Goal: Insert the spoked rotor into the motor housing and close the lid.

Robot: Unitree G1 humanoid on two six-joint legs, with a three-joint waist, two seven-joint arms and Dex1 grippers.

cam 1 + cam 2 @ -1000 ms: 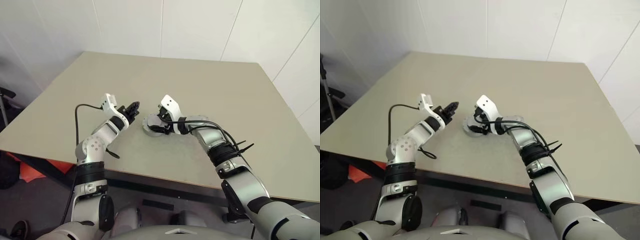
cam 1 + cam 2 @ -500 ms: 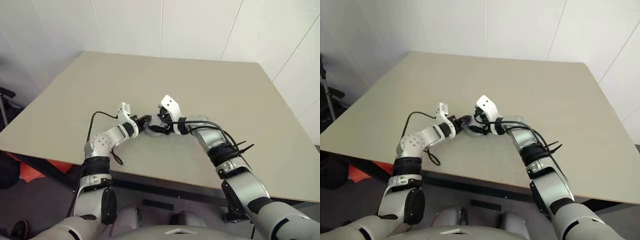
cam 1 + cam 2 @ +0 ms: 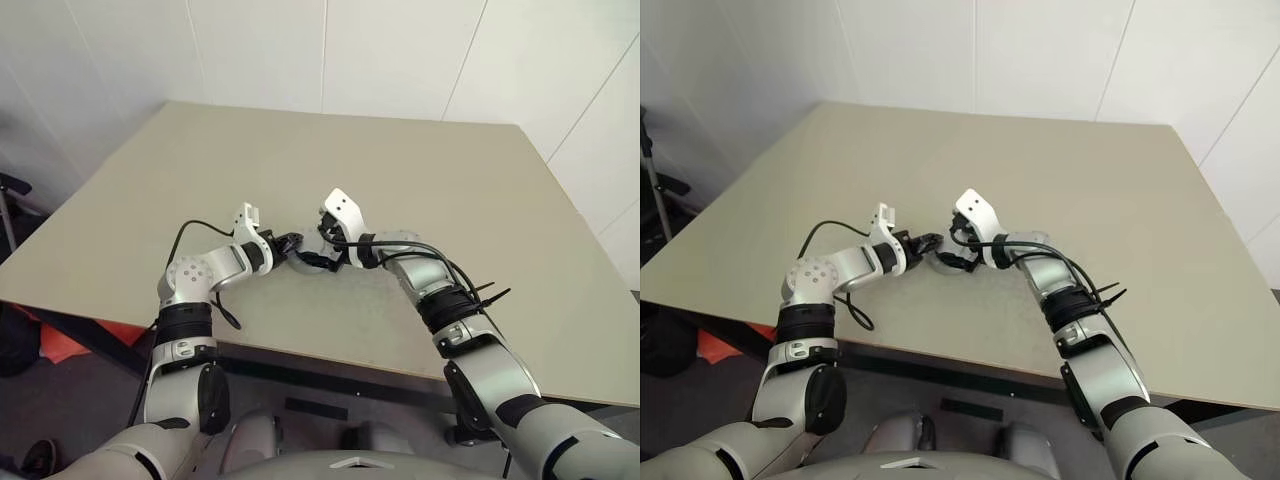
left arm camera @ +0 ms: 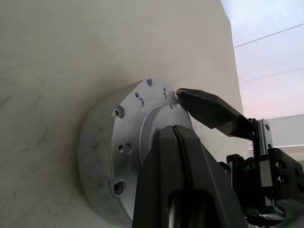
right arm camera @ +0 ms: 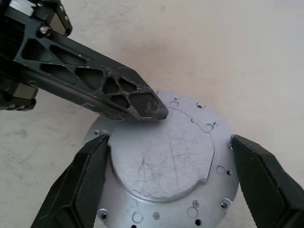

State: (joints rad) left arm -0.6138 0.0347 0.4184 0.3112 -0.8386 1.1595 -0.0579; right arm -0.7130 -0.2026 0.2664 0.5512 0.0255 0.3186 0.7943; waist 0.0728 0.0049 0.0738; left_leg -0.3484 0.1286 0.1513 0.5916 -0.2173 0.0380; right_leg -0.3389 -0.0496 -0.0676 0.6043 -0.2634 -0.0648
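Scratched matt metal lid (image 5: 164, 156); matt table (image 3: 430, 180).

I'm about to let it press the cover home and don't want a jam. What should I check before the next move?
1. Left gripper jaws shut, tip resting on the lid's raised face: ok.
2. Right gripper jaws open, one on each side of the lid: ok.
3. Housing sitting flat on the table: ok.
4. Lid fully seated all round: cannot tell.
5. Rotor inside: cannot tell, the lid covers it.
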